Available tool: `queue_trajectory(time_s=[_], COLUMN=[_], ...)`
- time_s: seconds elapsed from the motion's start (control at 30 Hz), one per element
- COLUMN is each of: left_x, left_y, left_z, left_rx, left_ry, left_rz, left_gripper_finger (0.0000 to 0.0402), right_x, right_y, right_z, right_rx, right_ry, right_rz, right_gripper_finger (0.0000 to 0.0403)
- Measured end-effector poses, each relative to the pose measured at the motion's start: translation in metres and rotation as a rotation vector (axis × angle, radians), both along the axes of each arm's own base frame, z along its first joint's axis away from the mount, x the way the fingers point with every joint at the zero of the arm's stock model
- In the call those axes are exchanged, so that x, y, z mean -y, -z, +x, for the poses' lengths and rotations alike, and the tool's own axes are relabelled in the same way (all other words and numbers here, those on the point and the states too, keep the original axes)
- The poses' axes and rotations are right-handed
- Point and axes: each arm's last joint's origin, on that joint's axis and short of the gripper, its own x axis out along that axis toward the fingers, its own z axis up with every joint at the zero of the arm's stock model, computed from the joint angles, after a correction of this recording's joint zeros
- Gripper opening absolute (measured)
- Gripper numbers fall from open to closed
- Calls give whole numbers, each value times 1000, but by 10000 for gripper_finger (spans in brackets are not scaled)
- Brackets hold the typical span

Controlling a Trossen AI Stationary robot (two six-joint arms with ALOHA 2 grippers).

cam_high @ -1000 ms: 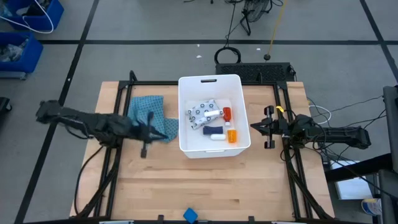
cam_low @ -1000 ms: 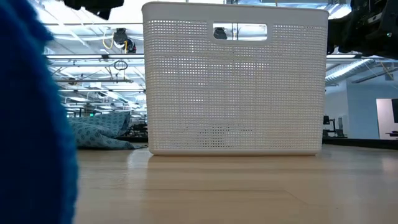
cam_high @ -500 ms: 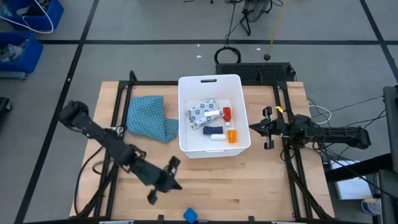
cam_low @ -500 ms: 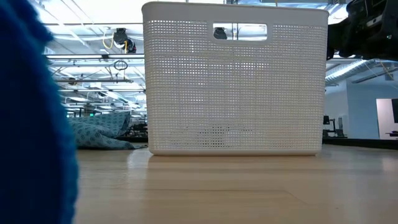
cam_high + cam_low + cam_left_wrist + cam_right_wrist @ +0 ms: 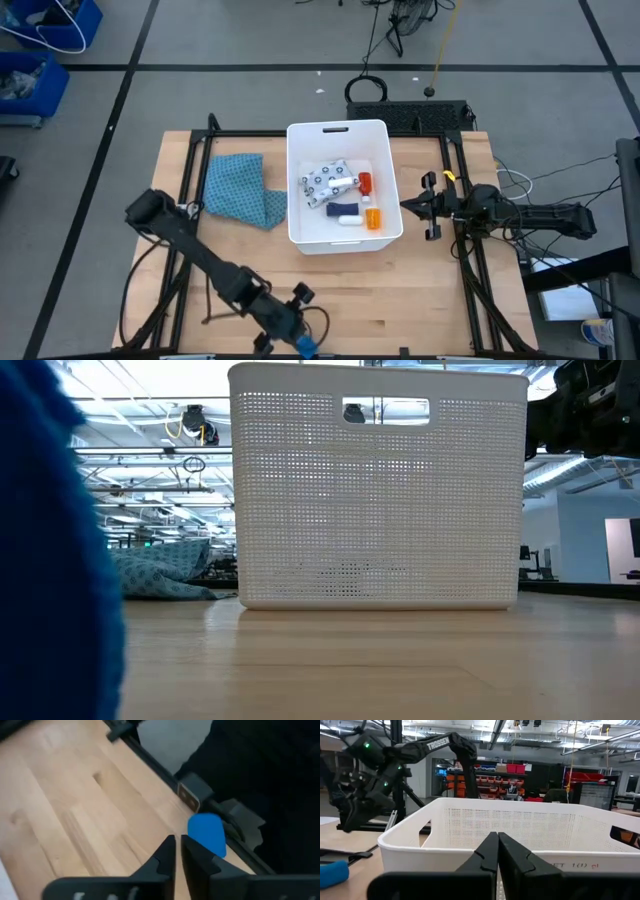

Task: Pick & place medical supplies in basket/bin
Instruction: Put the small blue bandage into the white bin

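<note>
White capitals reading "TROSSEN" are showing along the dark left arm (image 5: 427, 747), seen in the right wrist view beyond the bin (image 5: 530, 827). Small dark print reading roughly "1(0) 2" is running along the bin's near rim; it is too small to confirm.

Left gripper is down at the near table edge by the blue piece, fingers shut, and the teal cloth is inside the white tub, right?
Not quite. The high view shows the teal cloth lying on the table beside the white tub, not in it. The rest holds: the left gripper is at the near edge by the blue piece, fingers shut.
</note>
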Motion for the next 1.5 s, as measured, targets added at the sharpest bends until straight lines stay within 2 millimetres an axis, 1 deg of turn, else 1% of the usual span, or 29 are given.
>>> queue_trajectory(time_s=[0.07, 0.17, 0.27, 0.4, 0.5, 0.57, 0.63, 0.77, 0.9, 1.0, 1.13, 1.23, 1.37, 1.5], left_x=[4, 5, 5, 8, 12, 16, 22, 31, 31, 27, 19, 14, 14, 22], left_y=[8, 16, 18, 17, 15, 17, 22, 40, 52, 51, 41, 42, 44, 50], left_z=[1, 4, 6, 6, 5, 7, 7, 11, 19, 23, 28, 31, 30, 25], left_rx=[-29, -50, -75, -107, -115, -101, -97, -149, -190, -171, -127, -122, -101, -78], left_ry=[-15, -50, -83, -54, -49, -40, -12, 42, 63, 86, 77, 61, 40, 31], left_rz=[24, 22, -18, -86, -139, -163, -167, -202, -262, -268, -269, -257, -210, -148], left_gripper_finger=[51, 98, 160, 251, 310, 339, 358, 368, 356, 350, 347, 347, 347, 347], right_x=[0, 0, 0, 0, 0, 0, 0, 0, 0, 0, 0, 0, 0, 0], right_y=[0, 0, 0, 0, 1, 1, 1, 2, 2, 2, 2, 2, 2, 1], right_z=[0, 0, 0, 0, 0, 0, 0, 1, 1, 2, 2, 2, 2, 1], right_rx=[-2, -2, -2, -4, -8, -13, -14, -19, -22, -24, -25, -24, -18, -17], right_ry=[-1, -1, -1, 1, 1, 1, 0, -2, -1, -2, -5, -5, -9, -15], right_rz=[0, -1, -4, -6, -6, -1, 1, 13, 14, 21, 36, 37, 51, 74], right_gripper_finger=[0, 0, 0, 0, 0, 0, 0, 0, 0, 0, 0, 0, 0, 0])
